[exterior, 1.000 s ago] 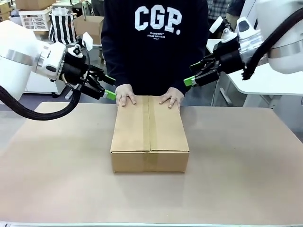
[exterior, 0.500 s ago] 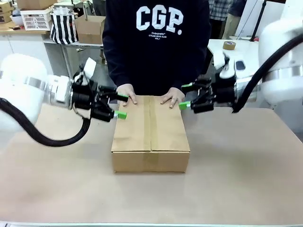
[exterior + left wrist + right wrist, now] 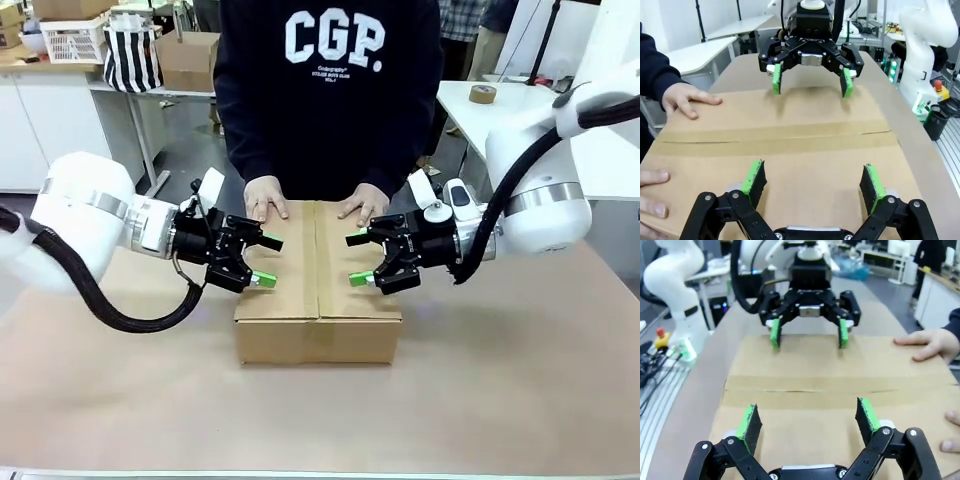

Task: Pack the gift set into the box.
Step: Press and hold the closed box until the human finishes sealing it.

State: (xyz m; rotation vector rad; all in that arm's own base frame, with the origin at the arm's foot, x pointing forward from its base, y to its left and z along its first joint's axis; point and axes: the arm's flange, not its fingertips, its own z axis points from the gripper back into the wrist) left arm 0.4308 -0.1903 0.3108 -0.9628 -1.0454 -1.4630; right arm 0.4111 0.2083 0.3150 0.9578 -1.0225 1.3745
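Front view: the left end effector (image 3: 266,258) reaches in from its own side with its fingers spread wide, grasping nothing. The right end effector (image 3: 357,259) faces it from the opposite side, likewise released and empty. The box (image 3: 317,290) sits on the worktop (image 3: 520,390) directly between and just below them. Its top flaps are shut, and the seam runs from near edge to far edge. Each end effector's green fingertips are over the box top, just inside the side edge nearest its own arm; whether they touch the cardboard I cannot tell. Just beyond the left end effector a person's hand (image 3: 264,198) lies flat on the far edge of the box top, and the person's other hand (image 3: 362,207) lies just beyond the right end effector. In the left wrist view the right end effector stands straight ahead across the seam, fingers apart.
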